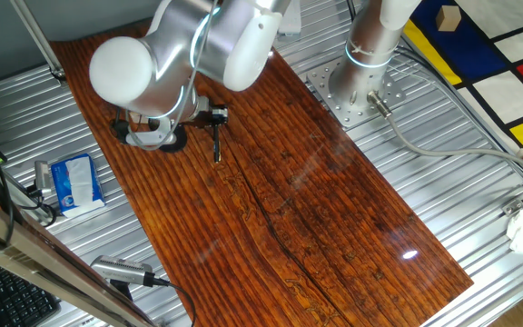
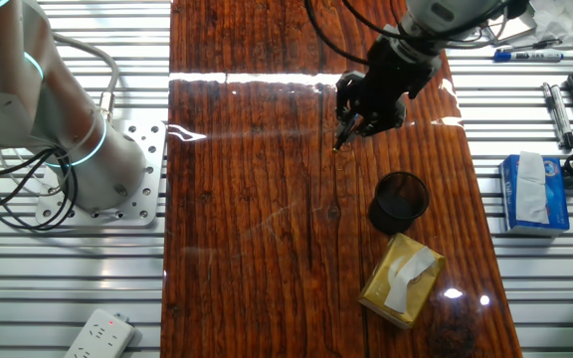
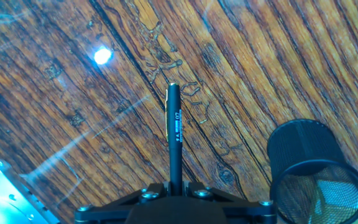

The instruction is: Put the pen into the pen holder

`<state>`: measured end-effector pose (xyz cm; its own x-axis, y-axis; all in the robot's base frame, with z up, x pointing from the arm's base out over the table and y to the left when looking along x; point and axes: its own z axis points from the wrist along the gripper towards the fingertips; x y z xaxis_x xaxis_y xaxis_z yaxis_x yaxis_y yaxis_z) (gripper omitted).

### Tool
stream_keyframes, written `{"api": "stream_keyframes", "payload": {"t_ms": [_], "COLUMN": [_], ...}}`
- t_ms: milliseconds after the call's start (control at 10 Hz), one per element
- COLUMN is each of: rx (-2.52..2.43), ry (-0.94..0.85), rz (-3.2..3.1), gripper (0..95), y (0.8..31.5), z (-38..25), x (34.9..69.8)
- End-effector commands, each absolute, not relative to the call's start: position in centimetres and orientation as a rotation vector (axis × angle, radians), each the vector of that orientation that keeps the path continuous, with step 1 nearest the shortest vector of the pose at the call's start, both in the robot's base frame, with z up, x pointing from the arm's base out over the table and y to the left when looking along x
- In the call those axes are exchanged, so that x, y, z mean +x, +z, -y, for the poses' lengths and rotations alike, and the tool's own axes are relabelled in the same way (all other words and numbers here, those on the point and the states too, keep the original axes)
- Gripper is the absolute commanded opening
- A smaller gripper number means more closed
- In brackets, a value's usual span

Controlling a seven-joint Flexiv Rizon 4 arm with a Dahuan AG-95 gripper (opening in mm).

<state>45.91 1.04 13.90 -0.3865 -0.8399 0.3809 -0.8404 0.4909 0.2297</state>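
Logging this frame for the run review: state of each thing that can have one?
gripper: shut on the pen, above the wooden board
pen: held between the fingers, off the board, not in the pen holder
pen holder: upright, mouth open, nothing seen inside
yellow tissue pack: lying on the board right beside the holder; touching or not, cannot tell
tissue pack: lying off the board, tissue showing at its opening

Hand view: end effector (image 3: 174, 198) cut off by bottom edge, fingertips unseen | pen (image 3: 174, 140) lower end hidden between the jaws | pen holder (image 3: 314, 174) cropped at bottom edge | One fixed view: arm hides pen holder; pen (image 1: 216, 141) too thin to show detail | Other fixed view: pen (image 2: 343, 133) mostly hidden by end effector (image 2: 364, 117)
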Motion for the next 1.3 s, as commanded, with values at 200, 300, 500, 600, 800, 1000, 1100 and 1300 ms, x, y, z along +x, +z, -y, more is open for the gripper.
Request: {"api": "stream_keyframes", "payload": {"t_ms": [200,300,500,600,800,1000,1100,1300], "rx": [1.355,1.331,1.296,1.28,1.272,1.26,1.257,1.25], "ry": [0.024,0.037,0.045,0.047,0.053,0.068,0.065,0.065], "rz": [2.315,2.325,2.351,2.366,2.374,2.374,2.377,2.384], "gripper": [0.0,0.0,0.0,0.0,0.0,0.0,0.0,0.0], "y": [13.9,13.9,13.9,13.9,13.9,13.9,13.9,13.9], "z": [-1.05,-1.05,-1.05,-1.05,-1.05,-1.05,-1.05,-1.05], "x": [45.91,45.91,45.91,45.91,45.91,45.91,45.91,45.91]}}
